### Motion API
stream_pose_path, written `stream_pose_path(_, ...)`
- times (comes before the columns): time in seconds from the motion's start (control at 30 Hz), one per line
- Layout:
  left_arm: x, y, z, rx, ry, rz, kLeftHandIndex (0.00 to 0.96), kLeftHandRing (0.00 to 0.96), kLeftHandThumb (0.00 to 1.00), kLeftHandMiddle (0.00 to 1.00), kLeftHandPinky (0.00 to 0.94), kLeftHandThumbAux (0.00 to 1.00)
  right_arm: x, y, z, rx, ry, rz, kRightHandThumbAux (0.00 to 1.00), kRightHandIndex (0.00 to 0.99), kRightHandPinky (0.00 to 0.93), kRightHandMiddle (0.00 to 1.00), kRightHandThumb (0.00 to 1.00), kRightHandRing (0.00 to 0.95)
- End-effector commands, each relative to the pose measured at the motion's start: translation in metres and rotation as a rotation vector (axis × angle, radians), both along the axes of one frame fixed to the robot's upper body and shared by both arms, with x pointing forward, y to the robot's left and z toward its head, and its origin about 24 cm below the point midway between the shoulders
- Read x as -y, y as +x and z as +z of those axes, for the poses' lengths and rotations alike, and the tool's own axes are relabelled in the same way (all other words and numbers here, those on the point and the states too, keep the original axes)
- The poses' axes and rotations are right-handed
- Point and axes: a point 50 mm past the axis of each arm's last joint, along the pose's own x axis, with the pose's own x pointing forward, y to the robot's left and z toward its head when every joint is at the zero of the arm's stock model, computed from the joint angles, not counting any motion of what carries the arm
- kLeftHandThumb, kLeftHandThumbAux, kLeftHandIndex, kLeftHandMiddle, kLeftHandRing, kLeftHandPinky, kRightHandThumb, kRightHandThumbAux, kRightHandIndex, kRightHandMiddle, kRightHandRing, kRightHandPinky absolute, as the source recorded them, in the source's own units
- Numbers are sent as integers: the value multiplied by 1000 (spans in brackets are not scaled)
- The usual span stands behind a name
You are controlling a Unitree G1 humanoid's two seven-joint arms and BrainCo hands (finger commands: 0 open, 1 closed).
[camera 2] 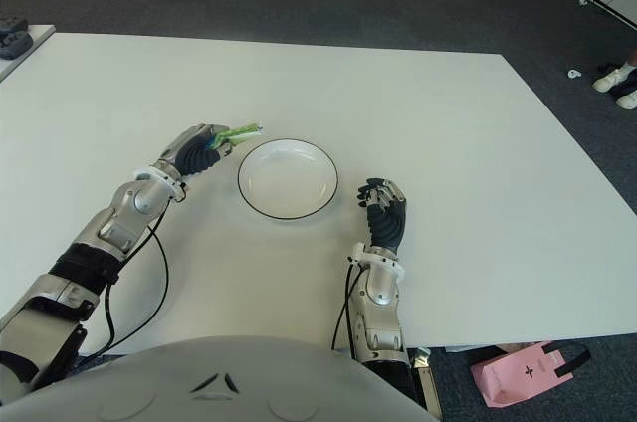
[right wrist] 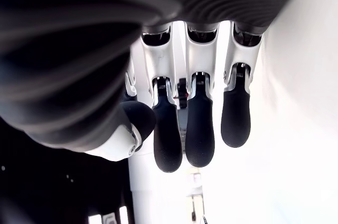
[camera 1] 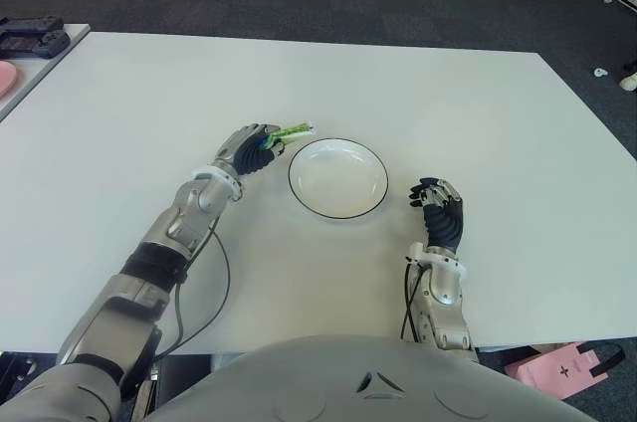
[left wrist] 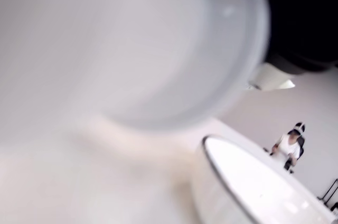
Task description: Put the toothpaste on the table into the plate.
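**Inspector:** Your left hand (camera 1: 251, 149) has its fingers closed around the toothpaste (camera 1: 290, 132), held just left of the plate (camera 1: 338, 178), tip near the rim.

**Operator:** Risk?

**Inspector:** Release there and it may catch the rim and fall outside.

**Operator:** Right hand (camera 1: 439, 211)?

**Inspector:** Right of the plate, fingers loose, empty; its wrist view confirms. Your left wrist view shows the plate.

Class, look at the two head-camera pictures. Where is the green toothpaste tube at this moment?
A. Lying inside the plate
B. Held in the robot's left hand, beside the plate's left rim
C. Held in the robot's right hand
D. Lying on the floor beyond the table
B: the left hand grips the toothpaste just left of the plate, while the right hand holds nothing.
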Motion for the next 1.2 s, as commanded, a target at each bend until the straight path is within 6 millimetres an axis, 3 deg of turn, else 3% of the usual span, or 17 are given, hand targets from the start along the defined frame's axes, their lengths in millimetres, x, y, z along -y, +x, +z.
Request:
stream_pose_path(0.03,1,0,7,34,-56,19,442,880,748,895,843,699,-17,-18,-31,-201,111,-28,725,431,536,557,707,541)
stream_pose_path(0.6,32,2,45,213,-173,-40,443,890,751,912,874,698,-19,-15,-31,-199,113,-28,726,430,511,535,705,517)
stream_pose_path(1.2,62,4,63,303,-182,-212,443,876,749,888,835,698,-21,-13,-31,-181,111,-28,726,430,513,537,704,518)
